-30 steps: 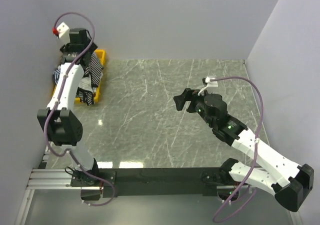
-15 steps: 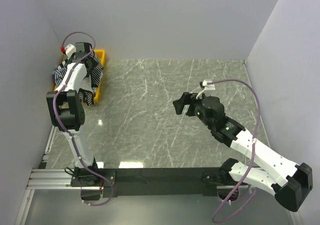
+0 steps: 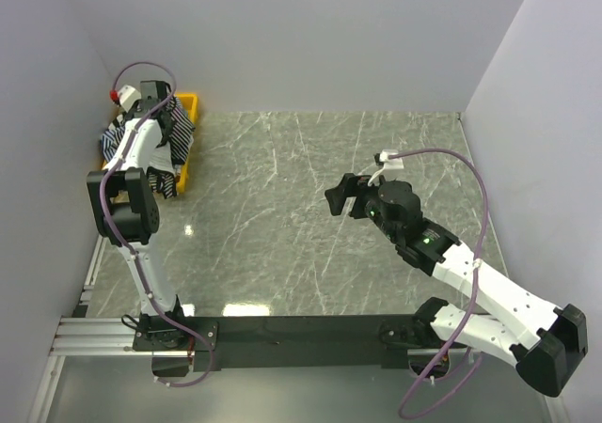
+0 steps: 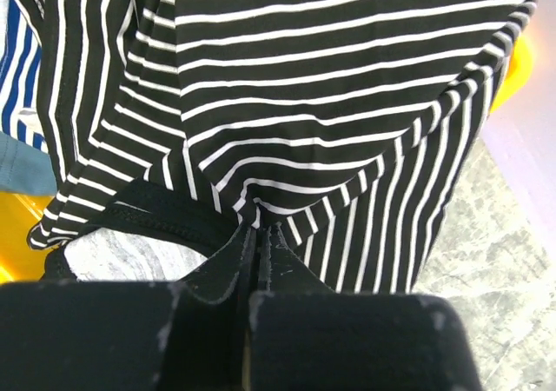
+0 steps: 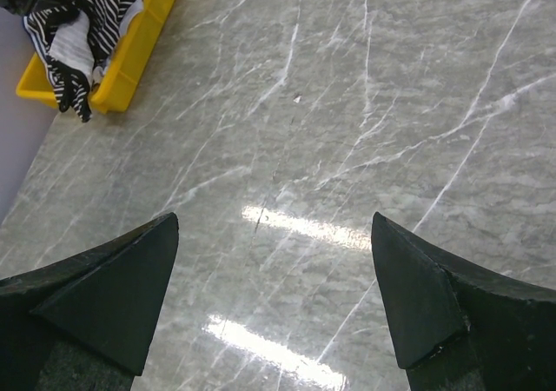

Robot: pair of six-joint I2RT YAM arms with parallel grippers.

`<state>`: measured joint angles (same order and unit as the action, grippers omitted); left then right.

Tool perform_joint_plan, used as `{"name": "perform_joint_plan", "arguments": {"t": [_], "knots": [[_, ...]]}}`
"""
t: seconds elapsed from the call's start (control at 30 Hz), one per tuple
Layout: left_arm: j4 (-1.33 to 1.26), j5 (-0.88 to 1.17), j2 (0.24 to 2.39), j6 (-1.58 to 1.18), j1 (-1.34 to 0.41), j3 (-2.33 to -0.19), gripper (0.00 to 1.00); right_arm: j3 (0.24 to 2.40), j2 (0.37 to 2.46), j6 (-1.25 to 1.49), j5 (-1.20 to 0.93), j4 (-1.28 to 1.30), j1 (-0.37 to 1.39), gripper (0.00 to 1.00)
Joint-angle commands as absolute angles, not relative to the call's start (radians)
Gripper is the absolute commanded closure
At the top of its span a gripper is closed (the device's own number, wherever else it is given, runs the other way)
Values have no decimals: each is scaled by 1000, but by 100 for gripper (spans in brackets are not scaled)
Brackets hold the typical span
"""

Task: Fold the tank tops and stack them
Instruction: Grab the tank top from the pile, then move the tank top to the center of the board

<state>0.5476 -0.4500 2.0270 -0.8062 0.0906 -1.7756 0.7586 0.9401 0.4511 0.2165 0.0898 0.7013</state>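
The left gripper (image 4: 258, 231) is clamped on the black white-striped tank top (image 4: 330, 104) above the yellow bin (image 3: 192, 111), where a blue-striped top (image 4: 13, 61) also lies. The right gripper (image 5: 274, 222) hovers well right of the bin, jaws wide apart. Nothing is folded or stacked yet.

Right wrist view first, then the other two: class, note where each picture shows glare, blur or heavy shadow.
Right wrist view: bright glare streaks on the marble table, the right gripper near-black in front. Left wrist view: the left gripper is a dark, soft-focus mass; the black striped tank top is sharp. Top external view: small glare patches on the table, light otherwise even.
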Motion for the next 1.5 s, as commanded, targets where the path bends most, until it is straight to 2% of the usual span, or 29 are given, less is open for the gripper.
{"name": "perform_joint_plan", "arguments": {"t": [0.0,0.33,0.67,1.0,1.37,1.47], "knots": [[538,-482,1933,-781,94,-1844,100,762,949,439,221,55,698,3],[548,-420,1772,-675,8,-1994,100,834,965,423,256,77,695,3],[506,-508,1631,-624,-374,-2082,100,920,937,410,333,110,693,3],[331,-580,1617,-710,-832,-1800,100,902,821,497,540,232,647,3],[278,-574,1445,-724,-943,-1668,99,761,706,540,546,264,589,4],[278,-649,1358,-732,-936,-1580,99,710,707,558,520,247,589,4]]}}
